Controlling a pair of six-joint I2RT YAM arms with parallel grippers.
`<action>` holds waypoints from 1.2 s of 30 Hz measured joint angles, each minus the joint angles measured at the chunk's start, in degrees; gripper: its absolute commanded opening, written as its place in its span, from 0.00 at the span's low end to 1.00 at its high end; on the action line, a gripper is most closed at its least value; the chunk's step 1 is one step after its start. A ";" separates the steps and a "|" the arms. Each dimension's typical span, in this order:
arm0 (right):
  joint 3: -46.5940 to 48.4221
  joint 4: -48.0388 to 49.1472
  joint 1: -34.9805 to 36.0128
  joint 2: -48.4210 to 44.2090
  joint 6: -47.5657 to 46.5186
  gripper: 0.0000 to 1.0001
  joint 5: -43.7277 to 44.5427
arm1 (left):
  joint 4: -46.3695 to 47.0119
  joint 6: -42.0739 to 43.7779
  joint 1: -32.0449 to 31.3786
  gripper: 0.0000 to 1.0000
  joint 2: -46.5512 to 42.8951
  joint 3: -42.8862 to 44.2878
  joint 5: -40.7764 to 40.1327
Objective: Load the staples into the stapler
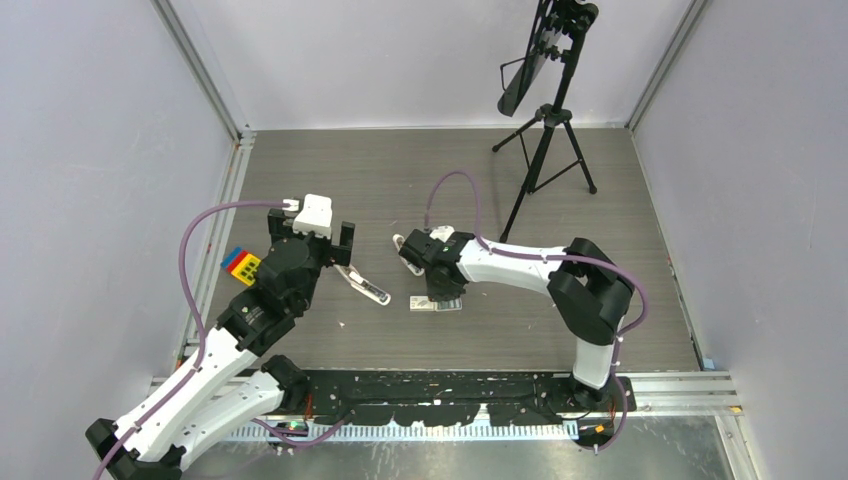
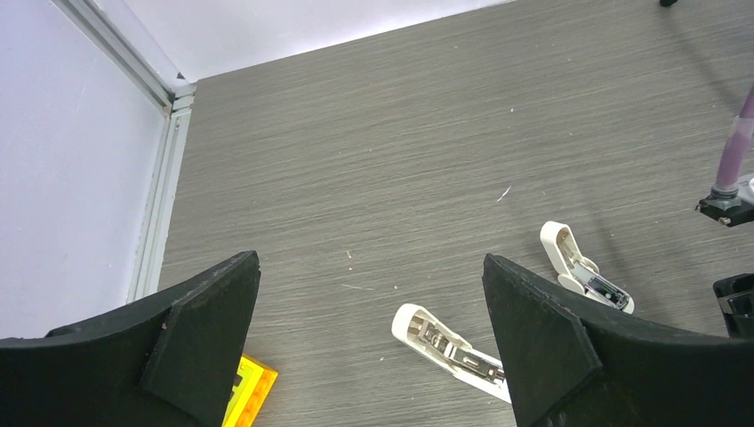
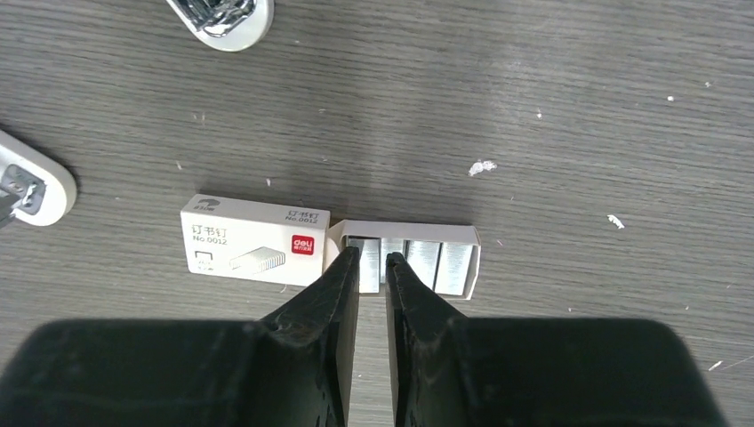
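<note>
The stapler (image 1: 362,283) lies opened on the table, slim and white with its silver channel facing up. It shows below my left gripper (image 2: 371,260) as the stapler (image 2: 449,342), partly behind the right finger. My left gripper (image 1: 310,232) hovers above it, open wide and empty. The staples (image 3: 418,265) sit as silvery strips in the white tray slid out of their white box (image 3: 253,245). My right gripper (image 3: 371,255) reaches down into the tray, its jaws a narrow gap apart on either side of one strip. Seen from above, the box shows just by my right gripper (image 1: 445,298).
A shorter white stapler (image 2: 582,267) lies between the arms, its end also in the right wrist view (image 3: 222,18). A yellow, blue and red toy block (image 1: 240,265) sits by the left wall. A black tripod (image 1: 545,150) stands at the back right.
</note>
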 measured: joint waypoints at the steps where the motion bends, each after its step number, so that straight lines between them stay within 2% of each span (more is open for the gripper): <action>1: 0.00 -0.02 0.00 0.33 0.00 0.23 -0.02 | 0.09 0.00 0.00 0.99 -0.02 -0.02 -0.02; 13: 0.02 0.31 -0.02 1.22 -0.37 0.26 -0.68 | 0.31 -0.02 0.00 0.99 -0.04 -0.09 0.00; 36: 0.00 0.76 0.00 2.01 -0.61 0.24 -1.51 | 0.31 -0.02 0.00 0.99 -0.31 -0.17 0.04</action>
